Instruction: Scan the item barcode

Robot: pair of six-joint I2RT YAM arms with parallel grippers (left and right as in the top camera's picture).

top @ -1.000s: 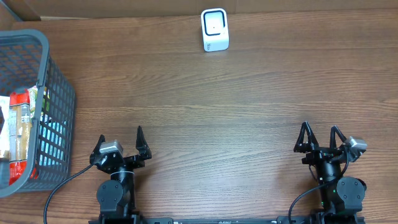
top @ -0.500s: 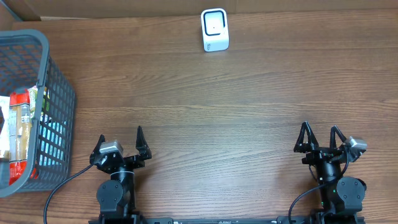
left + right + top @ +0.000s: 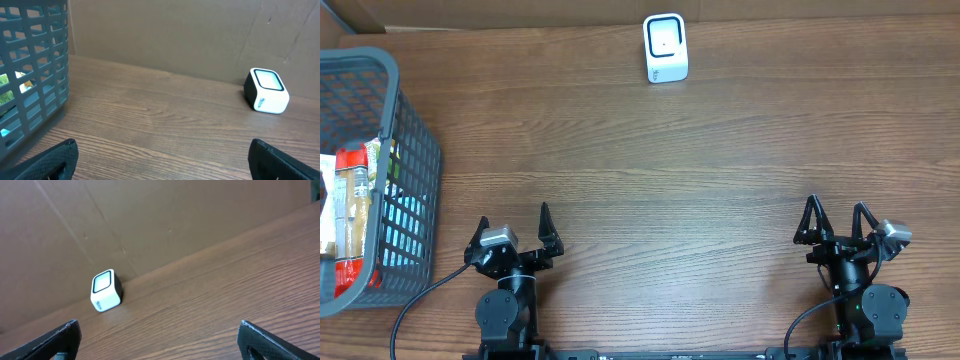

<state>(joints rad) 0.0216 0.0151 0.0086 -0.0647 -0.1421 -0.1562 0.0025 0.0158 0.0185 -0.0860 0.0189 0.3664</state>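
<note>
Both pincers are released and empty: left gripper [image 3: 513, 218], right gripper [image 3: 835, 208]. The scanner [image 3: 666, 47] stands well apart; packaged items [image 3: 352, 215] lie in the basket [image 3: 415, 190].

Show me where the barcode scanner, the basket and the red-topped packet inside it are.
barcode scanner [image 3: 665, 43], overhead view, on its front window.
basket [image 3: 415, 190], overhead view, on its grey mesh side wall.
red-topped packet [image 3: 351, 215], overhead view, on its middle section.
</note>
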